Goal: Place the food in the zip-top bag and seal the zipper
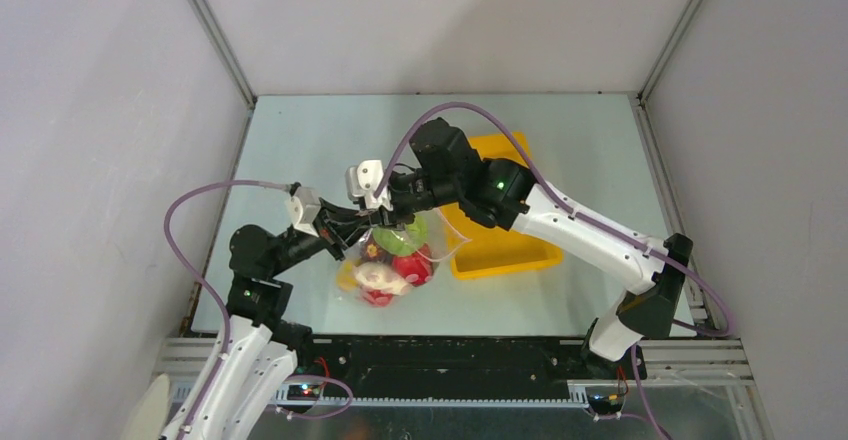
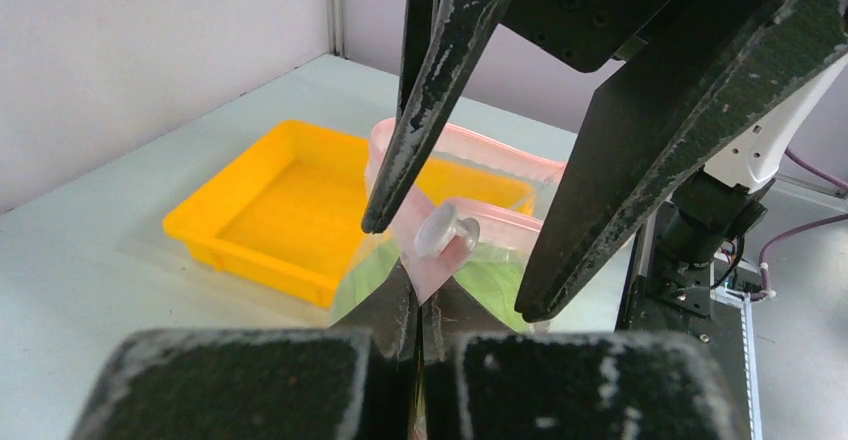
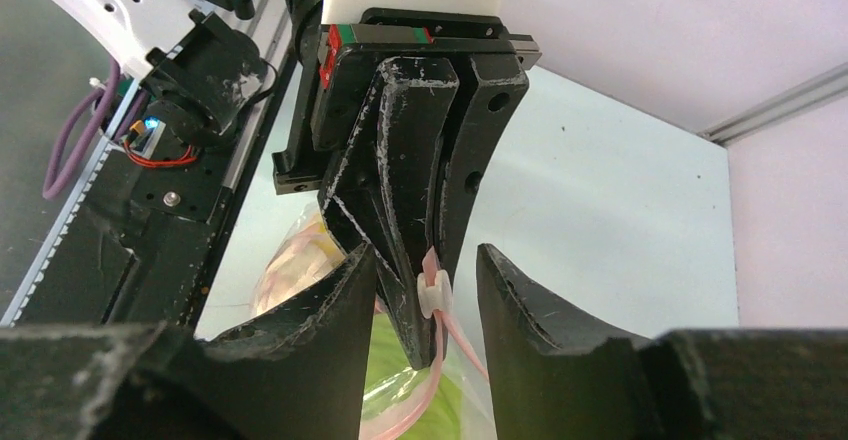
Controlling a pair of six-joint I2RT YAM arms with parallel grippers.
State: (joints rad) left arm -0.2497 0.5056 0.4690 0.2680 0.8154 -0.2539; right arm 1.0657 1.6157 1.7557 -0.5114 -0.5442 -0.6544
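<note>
Top external view, one zip-top bag (image 1: 392,260), one yellow tray (image 1: 500,262) — left gripper (image 2: 418,298) clamped on zipper (image 2: 470,142), right gripper (image 3: 427,258) apart

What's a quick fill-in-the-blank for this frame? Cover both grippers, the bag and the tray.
1. The left gripper is shut on the pink ____ of the zip-top bag.
2. The right gripper is ____, its fingers either side of the white slider.
3. The food in view sits ____ the bag.
4. The tray beside the bag is coloured ____.
Missing words: zipper; open; inside; yellow.
</note>
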